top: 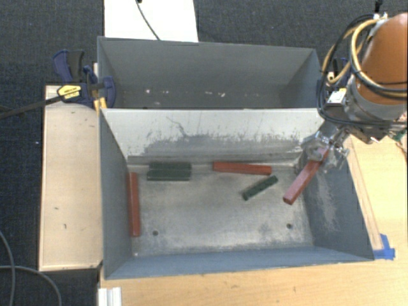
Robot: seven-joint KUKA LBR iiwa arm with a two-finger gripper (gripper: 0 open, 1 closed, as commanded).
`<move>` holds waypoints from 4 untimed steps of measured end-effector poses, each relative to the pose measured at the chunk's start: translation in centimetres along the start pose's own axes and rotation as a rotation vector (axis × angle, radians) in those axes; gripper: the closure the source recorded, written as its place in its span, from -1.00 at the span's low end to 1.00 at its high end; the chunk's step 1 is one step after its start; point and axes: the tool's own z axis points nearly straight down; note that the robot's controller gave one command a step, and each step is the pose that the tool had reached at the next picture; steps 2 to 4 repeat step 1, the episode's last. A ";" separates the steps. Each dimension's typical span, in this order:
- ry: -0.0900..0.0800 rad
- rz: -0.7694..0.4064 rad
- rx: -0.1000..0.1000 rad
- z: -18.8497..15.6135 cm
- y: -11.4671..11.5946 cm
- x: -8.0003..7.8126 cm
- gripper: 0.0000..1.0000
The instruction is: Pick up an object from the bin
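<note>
Over the bin [339, 229] at its right, the pincer [321, 153] clamps a red bar [298, 183] — hanging slantwise below-left.

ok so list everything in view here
bin: one, grey metal, centre of view
blocks: two, dark green, floor back left
flat stick: one, red, by back wall, middle
small stick: one, dark green, tilted, right of centre
long stick: one, red, along left wall
held stick: one, dark red, tilted near right wall, top end between the jaws
arm: one, orange cover and cables, right side; jaws shut on held stick
</note>
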 end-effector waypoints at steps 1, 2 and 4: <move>0.005 -0.019 -0.011 2.0 1.6 1.7 1.00; 0.005 -0.019 -0.011 2.0 1.6 1.7 1.00; 0.005 -0.019 -0.011 2.0 1.6 1.7 1.00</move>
